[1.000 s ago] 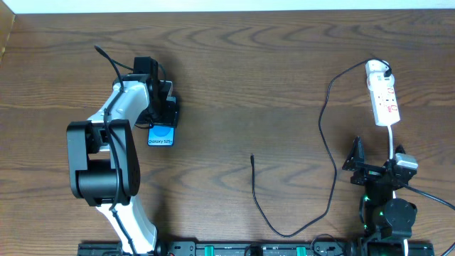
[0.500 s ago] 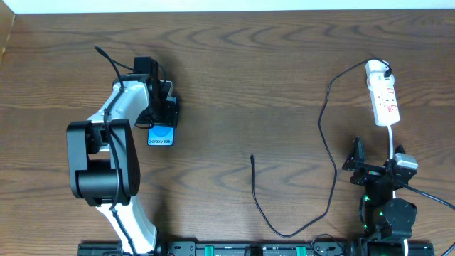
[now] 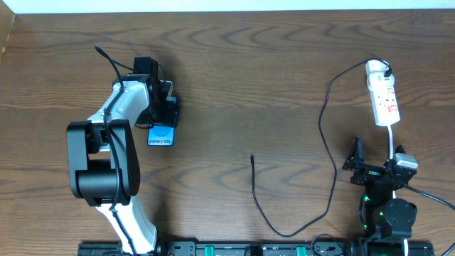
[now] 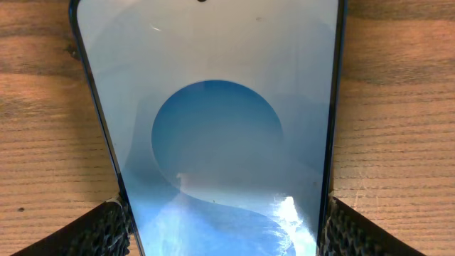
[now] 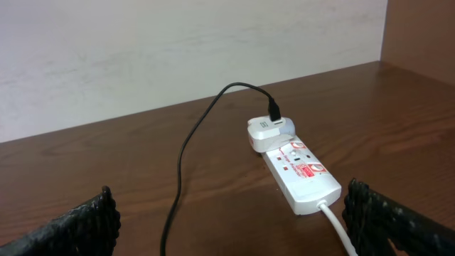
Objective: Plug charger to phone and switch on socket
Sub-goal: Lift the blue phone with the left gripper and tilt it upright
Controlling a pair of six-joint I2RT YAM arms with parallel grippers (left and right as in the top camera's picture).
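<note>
We are clamping the phone [image 4: 213,121] by its long edges in the left gripper [image 4: 227,224]; the charger tip [image 3: 252,157] is lying well to its right, toward the wide, empty right gripper [image 5: 231,220].

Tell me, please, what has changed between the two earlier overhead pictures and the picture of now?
Nothing visibly changed. The left tool still has its fingers against both long edges of the phone. The right tool stays open and idle, facing the socket. The charger lies as before, its tip apart from the phone.
</note>
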